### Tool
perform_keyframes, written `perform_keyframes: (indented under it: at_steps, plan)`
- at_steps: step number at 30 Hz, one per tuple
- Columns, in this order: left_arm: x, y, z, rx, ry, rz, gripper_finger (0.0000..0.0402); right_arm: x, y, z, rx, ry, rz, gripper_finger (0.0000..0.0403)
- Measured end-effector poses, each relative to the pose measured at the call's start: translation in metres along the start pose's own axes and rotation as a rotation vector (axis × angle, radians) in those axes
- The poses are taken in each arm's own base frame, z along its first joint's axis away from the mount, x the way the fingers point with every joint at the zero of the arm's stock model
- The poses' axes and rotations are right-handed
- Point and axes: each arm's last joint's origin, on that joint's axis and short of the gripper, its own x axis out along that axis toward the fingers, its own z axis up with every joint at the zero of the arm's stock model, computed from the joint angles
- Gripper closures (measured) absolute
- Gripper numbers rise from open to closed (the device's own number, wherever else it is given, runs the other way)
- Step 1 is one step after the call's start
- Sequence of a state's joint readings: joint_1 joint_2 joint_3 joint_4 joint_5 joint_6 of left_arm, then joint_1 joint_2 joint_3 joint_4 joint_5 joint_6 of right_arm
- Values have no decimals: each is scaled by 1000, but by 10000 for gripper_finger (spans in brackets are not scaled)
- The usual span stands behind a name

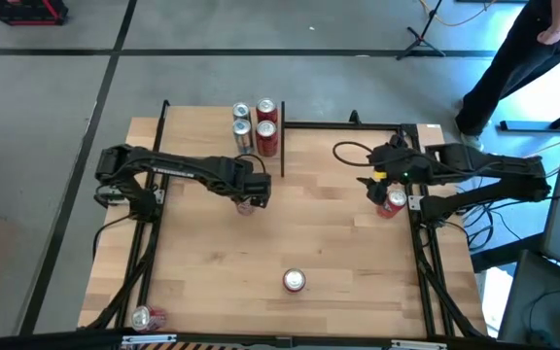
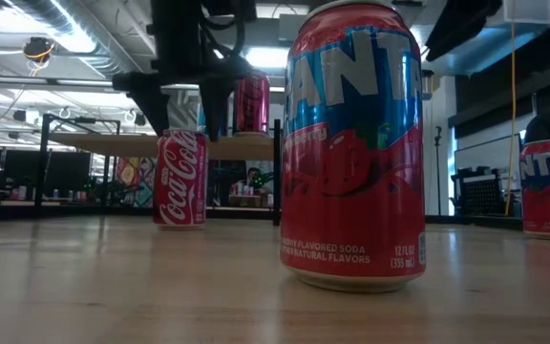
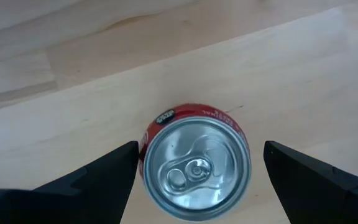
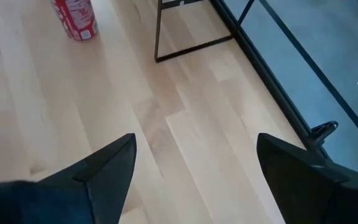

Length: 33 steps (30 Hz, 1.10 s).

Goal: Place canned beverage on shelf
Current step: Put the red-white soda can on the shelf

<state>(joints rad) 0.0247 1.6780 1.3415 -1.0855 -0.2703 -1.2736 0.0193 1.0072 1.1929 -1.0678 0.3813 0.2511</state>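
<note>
Left gripper (image 3: 197, 165), jaws wide and empty, hovering over red aluminium cola can (image 3: 196, 163): centring advisable before closing.

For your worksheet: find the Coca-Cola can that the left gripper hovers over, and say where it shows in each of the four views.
High view: Coca-Cola can left of centre, mostly hidden under the left gripper.
Low view: left of middle, behind the big Fanta can.
Left wrist view: centre, top seen, between the open fingers.
Right wrist view: cannot tell.
Shared landmark: the left gripper.

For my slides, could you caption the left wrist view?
Open left gripper poised directly above an upright Coca-Cola can on the table.
</note>
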Motion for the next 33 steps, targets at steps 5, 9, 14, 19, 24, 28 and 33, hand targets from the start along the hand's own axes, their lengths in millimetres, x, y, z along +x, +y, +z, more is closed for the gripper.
perform_keyframes:
  at_steps: [5, 9, 14, 19, 24, 28, 33]
  plan:
    - [5, -1, 0, 8, 6, 19, 67, 2, 0, -4, -27, 5, -2, 81]
    - [14, -4, -2, 33, 26, 43, 67, 6, 1, -5, -46, 2, -2, 81]
    - [24, -8, -4, 40, 54, 67, 67, 7, 1, -6, -59, -1, -7, 81]
    - [27, -9, -5, 63, 81, 67, 83, 7, 2, -4, -70, -22, -7, 81]
    - [25, -9, -8, 99, 96, 62, 130, 7, 2, -3, -87, -35, -14, 81]
    - [16, -7, -11, 147, 140, 50, 131, 7, 2, -1, -82, -51, -11, 81]
    - [-34, 0, -6, 246, 133, 36, 131, 7, 4, -1, -79, -46, 51, 81]
